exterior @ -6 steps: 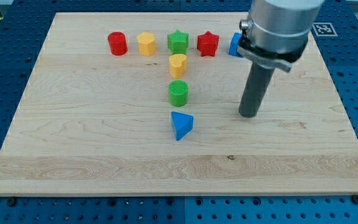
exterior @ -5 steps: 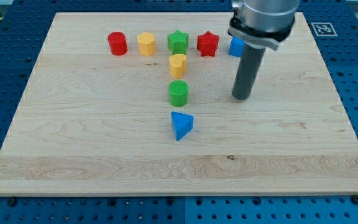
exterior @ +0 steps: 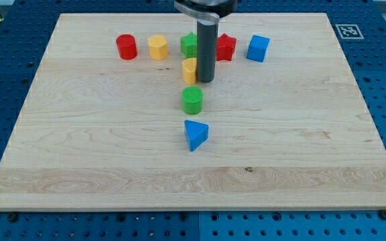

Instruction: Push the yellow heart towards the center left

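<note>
The yellow heart sits on the wooden board, just below the top row of blocks. My tip stands right against the heart's right side and hides its right edge. The dark rod also covers part of the green star and of the red star behind it.
Along the top row stand a red cylinder, a yellow hexagon, the green star, the red star and a blue cube. A green cylinder sits below the heart, and a blue triangle below that.
The rod has moved from the right of the board leftward and up, and now stands against the yellow heart's right side. No block has visibly shifted.
</note>
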Tool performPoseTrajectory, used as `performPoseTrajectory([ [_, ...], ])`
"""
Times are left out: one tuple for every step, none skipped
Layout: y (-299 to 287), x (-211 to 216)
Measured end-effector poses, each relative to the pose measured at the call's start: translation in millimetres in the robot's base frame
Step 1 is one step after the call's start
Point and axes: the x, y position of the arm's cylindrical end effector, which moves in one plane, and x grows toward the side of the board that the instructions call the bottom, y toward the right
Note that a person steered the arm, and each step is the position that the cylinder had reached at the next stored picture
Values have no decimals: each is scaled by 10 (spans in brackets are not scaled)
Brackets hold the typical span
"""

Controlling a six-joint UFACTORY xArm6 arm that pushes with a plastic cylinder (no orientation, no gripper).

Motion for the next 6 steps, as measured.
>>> performPoseTrajectory([
  [5,-127],
  [-8,-128],
  [-205,-128],
  [-535,-120],
  [-925,-111],
  [-1244,-107],
])
